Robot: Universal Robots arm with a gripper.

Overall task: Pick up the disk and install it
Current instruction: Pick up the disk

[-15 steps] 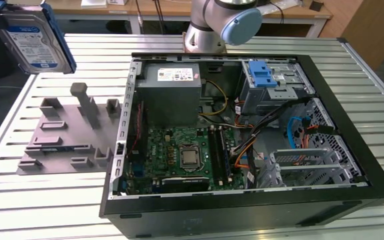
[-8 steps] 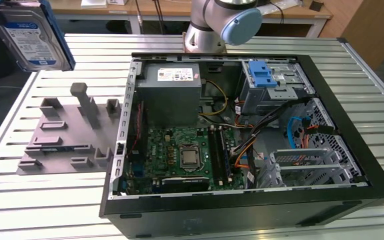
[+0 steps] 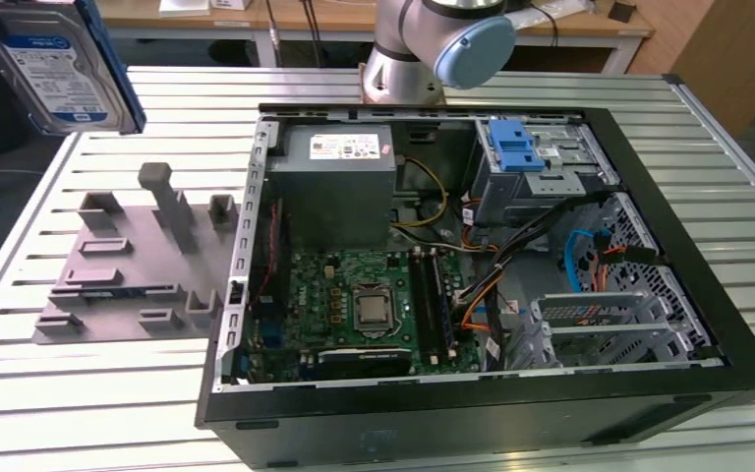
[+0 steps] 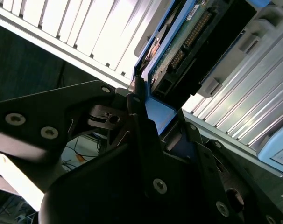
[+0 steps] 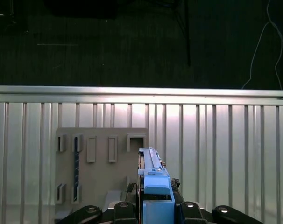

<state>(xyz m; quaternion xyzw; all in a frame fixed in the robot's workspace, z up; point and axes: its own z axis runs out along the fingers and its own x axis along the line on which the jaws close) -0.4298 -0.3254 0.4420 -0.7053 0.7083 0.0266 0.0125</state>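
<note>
Slatted aluminium makes up your bench (image 3: pixel 102 393), and in the exterior view an open black computer case (image 3: pixel 483 428) lies on its side across most of it. Inside the case you can see the grey power supply (image 3: pixel 331 162) and the green motherboard (image 3: pixel 351 295). Toward the exterior view's right there is a metal drive cage (image 3: pixel 568 172) with a blue latch strip (image 3: pixel 515 147) on it. Just beside the case, on the exterior view's left, a grey fixture plate (image 3: pixel 102 285) with upright posts and slots rests on the slats. The arm (image 3: pixel 424 44) stands behind the case at the far side of the bench.

Your disk (image 3: pixel 52 69) is up in the air, well apart from the case. In the exterior view it hangs in the upper left corner, close to the camera, with its white-and-blue label facing you and the blue carrier frame along one edge.

In both wrist views your hand (image 5: pixel 155 208) is clamped on the disk. The first wrist view shows the disk edge-on, upright between the black fingers (image 5: pixel 130 210), with the fixture plate and the bench slats beyond it. In the second wrist view the fingers (image 4: pixel 141 121) press on the blue frame. There you also see the disk's underside, with its green circuit board and connector pins.
</note>
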